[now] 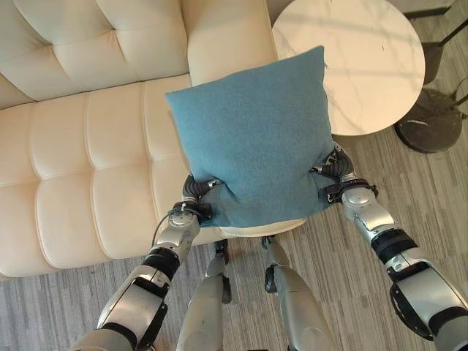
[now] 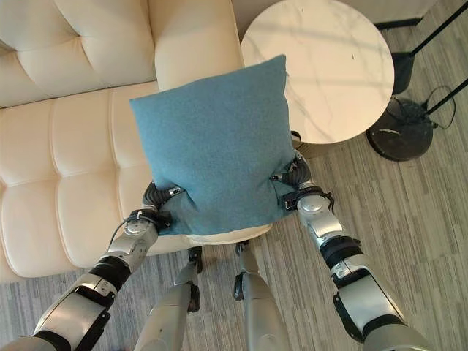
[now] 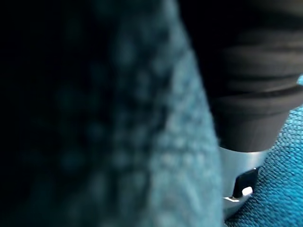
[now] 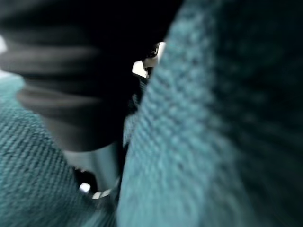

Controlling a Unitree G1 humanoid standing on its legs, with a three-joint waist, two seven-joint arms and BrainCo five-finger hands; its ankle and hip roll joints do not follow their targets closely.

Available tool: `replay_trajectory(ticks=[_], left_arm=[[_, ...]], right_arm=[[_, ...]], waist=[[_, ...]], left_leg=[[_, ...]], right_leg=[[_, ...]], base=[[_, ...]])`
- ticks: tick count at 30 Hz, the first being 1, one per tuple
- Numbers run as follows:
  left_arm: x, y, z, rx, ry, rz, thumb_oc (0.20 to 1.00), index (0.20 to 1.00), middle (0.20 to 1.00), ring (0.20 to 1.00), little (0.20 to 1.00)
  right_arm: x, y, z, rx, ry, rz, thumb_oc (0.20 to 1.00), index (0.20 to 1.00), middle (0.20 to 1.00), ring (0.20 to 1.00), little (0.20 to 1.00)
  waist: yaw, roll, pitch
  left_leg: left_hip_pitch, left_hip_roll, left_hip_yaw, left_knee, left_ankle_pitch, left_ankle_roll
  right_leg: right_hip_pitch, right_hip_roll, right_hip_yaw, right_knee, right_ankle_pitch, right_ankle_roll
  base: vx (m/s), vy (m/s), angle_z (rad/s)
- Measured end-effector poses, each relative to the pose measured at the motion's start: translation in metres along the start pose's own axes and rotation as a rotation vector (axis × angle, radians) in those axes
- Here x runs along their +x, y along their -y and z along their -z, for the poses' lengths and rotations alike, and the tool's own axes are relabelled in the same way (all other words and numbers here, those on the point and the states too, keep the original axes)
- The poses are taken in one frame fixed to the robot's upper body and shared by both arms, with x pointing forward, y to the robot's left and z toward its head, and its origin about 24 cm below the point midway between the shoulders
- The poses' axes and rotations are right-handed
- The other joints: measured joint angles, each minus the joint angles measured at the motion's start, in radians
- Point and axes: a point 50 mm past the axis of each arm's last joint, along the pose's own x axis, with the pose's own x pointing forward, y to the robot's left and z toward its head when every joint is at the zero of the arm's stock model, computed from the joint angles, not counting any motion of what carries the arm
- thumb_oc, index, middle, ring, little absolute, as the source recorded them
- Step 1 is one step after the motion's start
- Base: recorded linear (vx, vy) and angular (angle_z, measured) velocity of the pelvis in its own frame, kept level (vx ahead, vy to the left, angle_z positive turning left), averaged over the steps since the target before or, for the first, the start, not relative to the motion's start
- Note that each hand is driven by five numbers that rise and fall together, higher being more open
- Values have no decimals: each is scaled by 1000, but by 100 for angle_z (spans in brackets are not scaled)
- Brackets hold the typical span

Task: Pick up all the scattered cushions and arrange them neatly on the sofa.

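A teal square cushion (image 1: 252,135) hangs upright in the air over the right end of the cream sofa (image 1: 88,146). My left hand (image 1: 196,191) is at its lower left corner and my right hand (image 1: 335,167) at its lower right corner, each pressed into the fabric. The cushion hides the fingers behind it, but a dark ribbed digit of each hand shows on its front. In the left wrist view, teal cloth (image 3: 142,142) lies right against the dark ribbed cover (image 3: 255,71). The right wrist view likewise has the cloth (image 4: 213,118) against the cover (image 4: 61,85).
The sofa has tufted seat and back cushions, with its armrest (image 1: 227,36) behind the teal cushion. A round white marble side table (image 1: 365,58) stands just right of the sofa. A dark round lamp base (image 1: 431,124) sits on the grey plank floor beyond it.
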Motion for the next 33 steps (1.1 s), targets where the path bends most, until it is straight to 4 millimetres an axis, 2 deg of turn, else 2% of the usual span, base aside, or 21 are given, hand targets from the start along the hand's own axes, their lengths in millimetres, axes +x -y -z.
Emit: replay_trajectory(ticks=[4,10,16,18,19,21,23,25,26,29,30,31,32,33], left_arm=[[-9,-2,3,-73,20,-9,200,200,200,200,200],[-17,-4,0,-115,54,-22,200,200,200,200,200],[-42,-12,-7,-124,136,4,200,200,200,200,200],[-60,-20,-8,-120,177,4,200,200,200,200,200],[-63,-22,-7,-119,176,4,200,200,200,200,200],[-88,-38,-1,-137,187,-8,200,200,200,200,200],[-98,-49,4,-121,178,-25,200,200,200,200,200],[-119,-59,13,-122,159,-29,200,200,200,200,200],[-121,-60,14,-121,157,-30,200,200,200,200,200],[-120,-58,13,-118,164,-20,200,200,200,200,200],[-118,-58,10,-117,174,-18,200,200,200,200,200],[-117,-58,9,-112,178,-15,200,200,200,200,200],[-111,-54,5,-112,190,0,200,200,200,200,200],[-107,-51,3,-111,198,11,200,200,200,200,200]], right_arm=[[-12,-5,4,58,38,-17,200,200,200,200,200],[-26,-8,6,112,64,-25,200,200,200,200,200],[-52,-9,8,206,102,-33,200,200,200,200,200],[-68,-11,10,263,118,-72,200,200,200,200,200],[-72,-12,13,269,116,-81,200,200,200,200,200],[-98,-15,14,334,148,-146,200,200,200,200,200],[-106,-13,14,344,159,-159,200,200,200,200,200],[-126,-14,17,358,162,-208,200,200,200,200,200],[-128,-14,18,359,161,-215,200,200,200,200,200],[-127,-17,17,364,168,-218,200,200,200,200,200],[-123,-17,17,352,176,-211,200,200,200,200,200],[-121,-19,18,357,170,-208,200,200,200,200,200],[-120,-18,21,357,160,-191,200,200,200,200,200],[-118,-17,23,351,152,-181,200,200,200,200,200]], waist=[[0,-1,-1],[2,-2,-4],[4,0,-9],[4,5,-12],[5,10,-23],[6,40,-78],[11,52,-101],[15,66,-176],[15,65,-187],[17,49,-203],[20,48,-204],[21,44,-205],[13,46,-202],[18,56,-196]], left_leg=[[50,0,0,-34,8,-11],[119,0,2,-45,2,0],[211,1,0,-46,-12,3],[261,0,-1,-46,-31,1],[268,-1,-3,-46,-32,3],[317,-3,-1,-46,-56,7],[345,-6,-1,-47,-66,9],[369,-12,8,-52,-72,23],[369,-14,10,-52,-73,24],[345,-33,32,-32,-64,39],[326,-23,53,-23,-71,44],[309,-27,56,-17,-54,54],[271,-18,54,6,-46,72],[254,-1,52,16,-38,81]], right_leg=[[36,1,-6,-3,12,10],[100,0,-14,-4,8,1],[197,-1,-22,-4,-1,-29],[248,-1,-25,-4,-12,-42],[256,-2,-26,-4,-15,-45],[305,-6,-29,-4,-30,-44],[333,-8,-29,-4,-38,-39],[354,-10,-15,-4,-45,-32],[353,-13,-15,-4,-45,-31],[314,-24,3,13,-23,-11],[285,-27,12,35,-32,28],[272,-33,13,39,-39,58],[246,-38,8,59,-64,108],[207,-34,-2,136,-117,105]], base=[[38,18,2],[53,21,0],[101,45,3],[104,70,4],[119,105,6],[147,175,3],[48,159,-4],[-73,202,-12],[-182,148,-7],[-394,78,-19],[-271,5,-29],[-387,13,-4],[-299,3,10],[-307,-48,27]])
